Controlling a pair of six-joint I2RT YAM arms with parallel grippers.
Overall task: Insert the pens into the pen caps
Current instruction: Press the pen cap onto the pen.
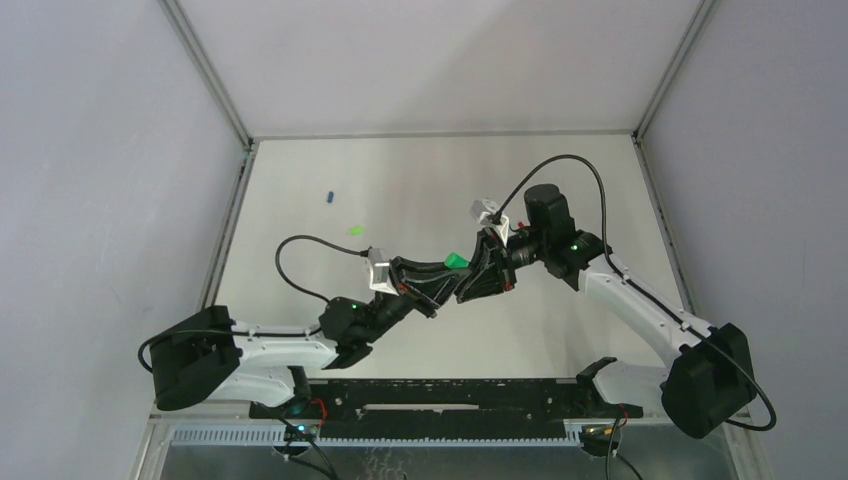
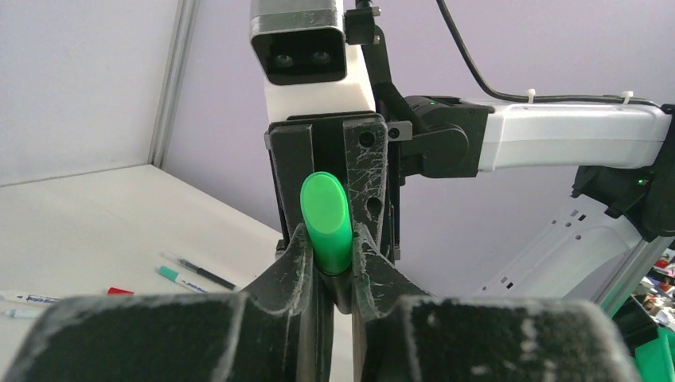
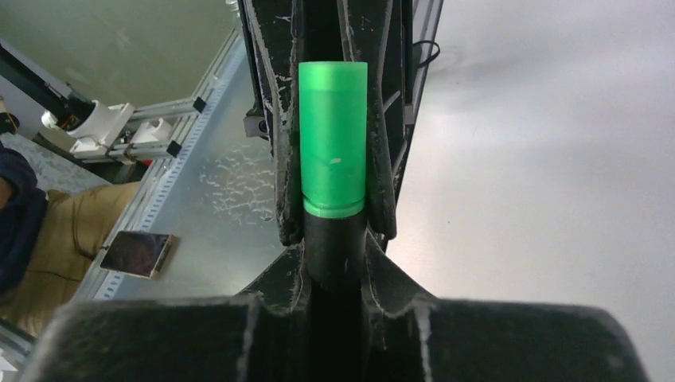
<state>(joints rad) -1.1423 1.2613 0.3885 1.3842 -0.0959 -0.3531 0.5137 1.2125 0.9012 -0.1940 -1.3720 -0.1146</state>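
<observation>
Over the worktop, well apart from every edge, left pincer clamps the bright green cap; right pincer grips the black marker seated in it.

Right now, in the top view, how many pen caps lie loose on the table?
2: a blue cap on the far left part of the table, and a bright green cap just nearer and to its right. Others may be hidden from this view.
</observation>
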